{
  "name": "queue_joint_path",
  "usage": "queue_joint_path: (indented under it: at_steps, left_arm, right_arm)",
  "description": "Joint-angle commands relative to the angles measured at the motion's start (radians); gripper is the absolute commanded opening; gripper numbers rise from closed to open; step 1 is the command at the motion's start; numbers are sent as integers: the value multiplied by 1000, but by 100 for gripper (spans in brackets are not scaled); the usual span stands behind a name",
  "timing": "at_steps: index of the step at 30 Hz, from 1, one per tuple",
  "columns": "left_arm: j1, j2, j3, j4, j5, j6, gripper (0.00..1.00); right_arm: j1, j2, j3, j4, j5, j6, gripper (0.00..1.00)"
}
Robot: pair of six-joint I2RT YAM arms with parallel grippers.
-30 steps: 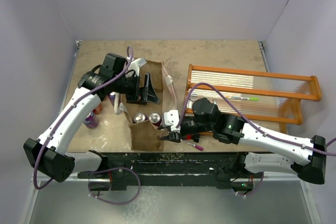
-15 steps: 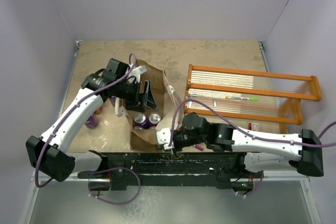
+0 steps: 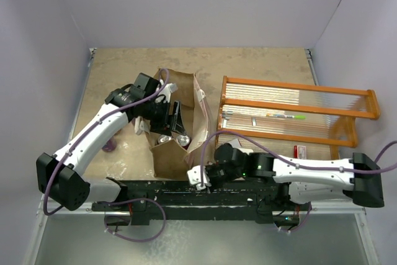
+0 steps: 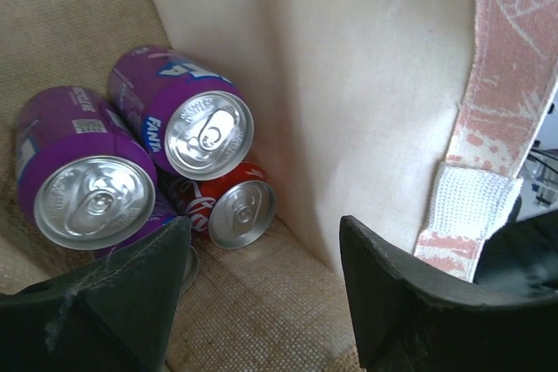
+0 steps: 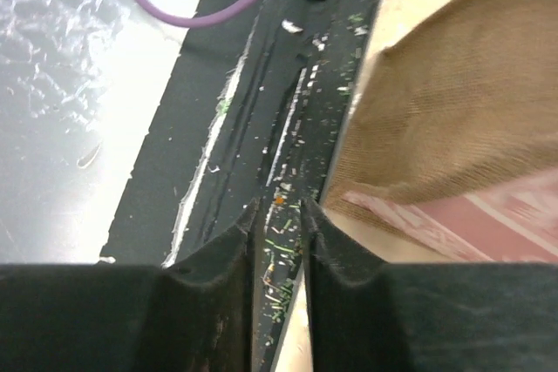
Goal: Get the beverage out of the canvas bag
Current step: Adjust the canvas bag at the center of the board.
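The tan canvas bag [image 3: 169, 161] stands on the table with its mouth open upward. My left gripper [image 3: 174, 123] is open inside the mouth. In the left wrist view my left gripper [image 4: 261, 237] is empty, with two purple Fanta cans [image 4: 179, 115] [image 4: 78, 176] and a red Coca-Cola can [image 4: 234, 206] just ahead on the bag's floor. A pink-white handle [image 4: 497, 102] hangs at the right. My right gripper [image 3: 198, 179] is at the bag's near right corner, over the black base strip. Its fingers [image 5: 336, 259] stand almost together with nothing between them, beside the bag's corner [image 5: 462, 102].
An orange wooden-framed rack [image 3: 298, 111] stands at the right with a green pen [image 3: 286, 116] on it. A purple can [image 3: 109, 147] stands on the table left of the bag, partly behind my left arm. A small red-white item [image 3: 302, 151] lies near the rack's front.
My left gripper has moved nearer and deeper into the bag's mouth. My right gripper has slid toward the table's front edge, away from the bag's side.
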State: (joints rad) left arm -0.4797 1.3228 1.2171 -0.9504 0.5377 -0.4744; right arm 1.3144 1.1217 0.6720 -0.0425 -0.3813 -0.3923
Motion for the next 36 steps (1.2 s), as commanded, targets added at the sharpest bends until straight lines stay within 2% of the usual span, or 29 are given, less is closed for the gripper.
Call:
queue_joint_path:
  at_steps: [1,4,7,11,14,18,20,22,25,30,32,36]
  left_arm:
    - [-2,-36,28,29,-73,22,72]
    - [-2,-56,38,27,-102,21,73]
    - [-2,-58,48,24,-111,19,75]
    - [-2,-55,59,32,-114,12,77]
    - [-2,-56,58,41,-109,0,78]
    - [-2,-55,48,52,-80,-14,80]
    - [-2,-51,39,57,-55,-14,82]
    - [-2,-39,32,53,-29,-6,83]
    - [-2,-22,20,50,0,10,83]
    - [-2,25,12,33,36,44,83]
    - [-2,36,9,34,30,54,83]
    - [-6,49,-2,39,-24,83,81]
  right_arm:
    - [1,-151,86,-44,88,14,33]
    - [-1,-231,149,-87,149,-4,58]
    - [-1,-263,210,-121,242,-58,73]
    - [-11,-220,252,-87,335,-134,79]
    - [-40,-169,262,-51,304,-147,79]
    - [-49,-104,276,-61,204,-180,73]
    - [-50,-81,285,-87,154,-191,67]
    - [-50,-68,284,-121,111,-213,58]
    - [-50,-55,269,-113,59,-221,39]
    - [-47,-12,196,-93,-105,-195,18]
    - [-43,14,152,-45,-139,-174,14]
    - [-42,53,79,23,-127,-172,13]
